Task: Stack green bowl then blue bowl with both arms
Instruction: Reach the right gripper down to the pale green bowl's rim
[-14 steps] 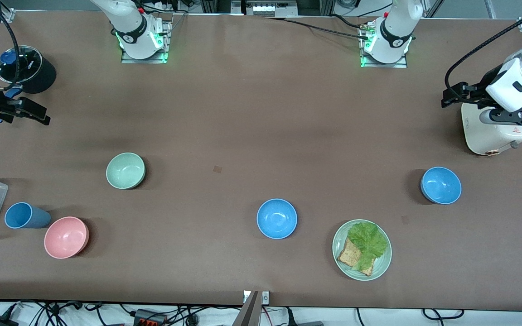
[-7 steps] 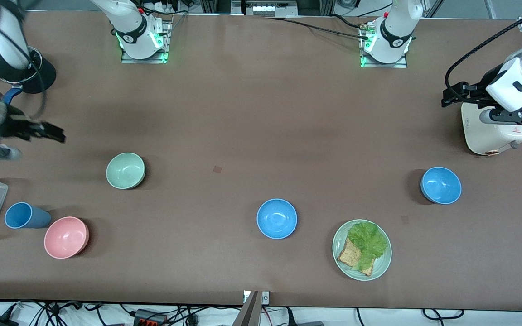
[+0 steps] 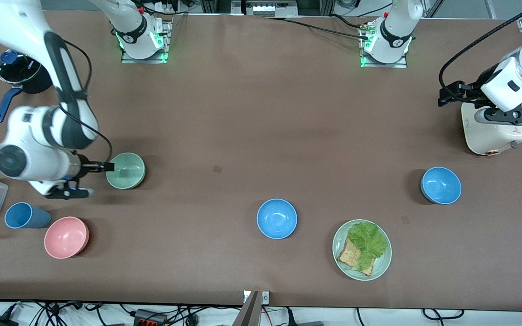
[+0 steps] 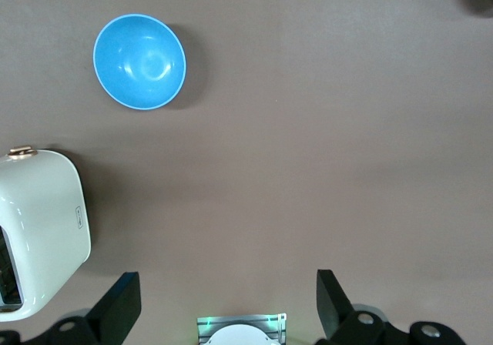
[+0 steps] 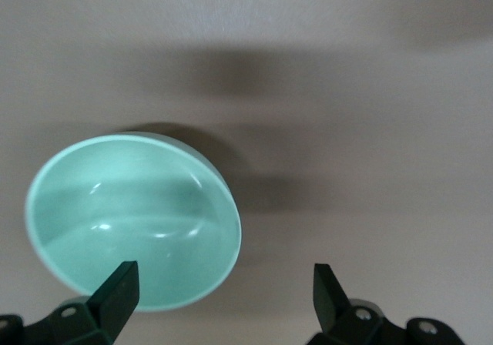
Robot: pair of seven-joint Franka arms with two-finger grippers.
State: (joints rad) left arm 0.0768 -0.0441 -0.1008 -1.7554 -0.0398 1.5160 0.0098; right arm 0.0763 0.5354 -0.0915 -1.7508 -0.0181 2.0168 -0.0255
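So, quick pass on this one.
Progress: nothing stacked yet; every bowl sits alone on the table (image 3: 252,113), judged as the very start, first grasp not made.
Green bowl: green bowl (image 3: 126,170) upright, toward the right arm's end of the table; in the right wrist view (image 5: 132,220) its rim runs under one fingertip while the other fingertip stands over bare table, so the bowl is off-centre to the jaws.
Right gripper: right gripper (image 3: 107,167) at the green bowl's rim, jaws spread wide, nothing held; contact with the rim cannot be told.
Blue bowls: one blue bowl (image 3: 277,218) mid-table, well apart from both sets of jaws; the second blue bowl (image 3: 441,185) toward the left arm's end, seen in the left wrist view (image 4: 139,61) well ahead of the fingers, not between them.
Left gripper: left gripper (image 3: 451,93) up over the white appliance (image 3: 492,131), waiting; jaws wide apart in the left wrist view (image 4: 228,303), empty, touching nothing.
Left to do: grip the green bowl, set it as base or into place, then bring a blue bowl on top; all of it remains.
Risk: likely a rim pinch on the green bowl, so the jaws need one finger inside and one outside before closing.
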